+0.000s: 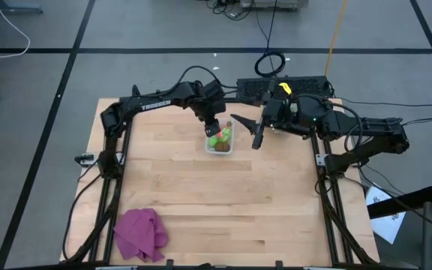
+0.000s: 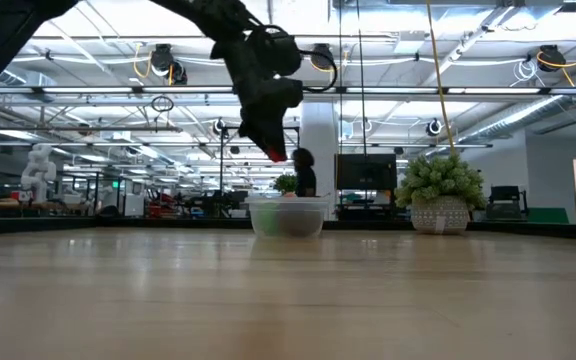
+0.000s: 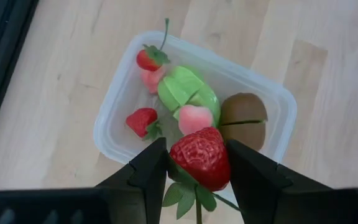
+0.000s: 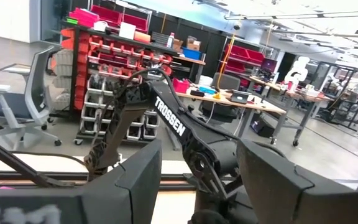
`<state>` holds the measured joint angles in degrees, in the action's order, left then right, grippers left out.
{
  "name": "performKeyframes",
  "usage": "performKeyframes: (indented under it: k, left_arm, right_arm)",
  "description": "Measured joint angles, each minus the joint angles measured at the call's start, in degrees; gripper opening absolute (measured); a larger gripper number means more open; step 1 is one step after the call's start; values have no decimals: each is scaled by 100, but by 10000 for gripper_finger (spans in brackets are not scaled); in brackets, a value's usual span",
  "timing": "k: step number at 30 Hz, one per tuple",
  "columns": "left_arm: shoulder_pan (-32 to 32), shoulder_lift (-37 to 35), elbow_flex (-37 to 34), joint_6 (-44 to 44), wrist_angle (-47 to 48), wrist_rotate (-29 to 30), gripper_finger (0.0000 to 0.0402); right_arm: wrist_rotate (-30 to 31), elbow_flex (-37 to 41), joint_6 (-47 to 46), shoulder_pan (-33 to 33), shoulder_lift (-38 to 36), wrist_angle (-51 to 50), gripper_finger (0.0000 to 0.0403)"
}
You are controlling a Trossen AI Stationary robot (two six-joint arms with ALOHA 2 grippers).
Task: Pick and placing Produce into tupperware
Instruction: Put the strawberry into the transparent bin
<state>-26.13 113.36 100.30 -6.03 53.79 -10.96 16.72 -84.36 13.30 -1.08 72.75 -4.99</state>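
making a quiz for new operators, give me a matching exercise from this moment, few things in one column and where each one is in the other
Things
1. large strawberry
2. kiwi
3. purple cloth
4. right gripper

Places
A. inside the tupperware
B. near table corner, left arm's side
C. between the left gripper fingers, above the tupperware
D. waiting beside the tupperware, holding nothing

Pairs: 1-C, 2-A, 3-B, 4-D

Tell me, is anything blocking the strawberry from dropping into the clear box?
Nothing visible does. The left gripper holds the strawberry right above the open tupperware, which has no lid on it. Other fruit lies inside, with bare room left.
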Motion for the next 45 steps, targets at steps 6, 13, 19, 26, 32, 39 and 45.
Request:
performKeyframes:
  k: [6, 13, 19, 26, 32, 39, 45]
  left_arm:
    - [88, 355, 430, -34, 469, 45, 154]
    - [86, 653, 432, -30, 470, 42, 154]
    - [117, 793, 436, -41, 312, -96, 154]
    - [126, 940, 436, -48, 88, -105, 154]
    - [-7, 964, 436, 38, -82, -61, 154]
    - [-215, 962, 436, 74, -104, -55, 154]
    - [-352, 1023, 436, 75, -131, -67, 154]
  right_arm:
    - [-4, 0, 2, -2, 0, -42, 201]
    - [-4, 0, 4, 0, 0, -278, 201]
    - [-2, 0, 96, 0, 2, -396, 201]
    - [-4, 0, 111, 0, 2, -493, 201]
    - [-4, -2, 114, -2, 2, -742, 201]
    - [-4, -2, 141, -2, 2, -797, 201]
    - [-4, -2, 155, -2, 2, -800, 201]
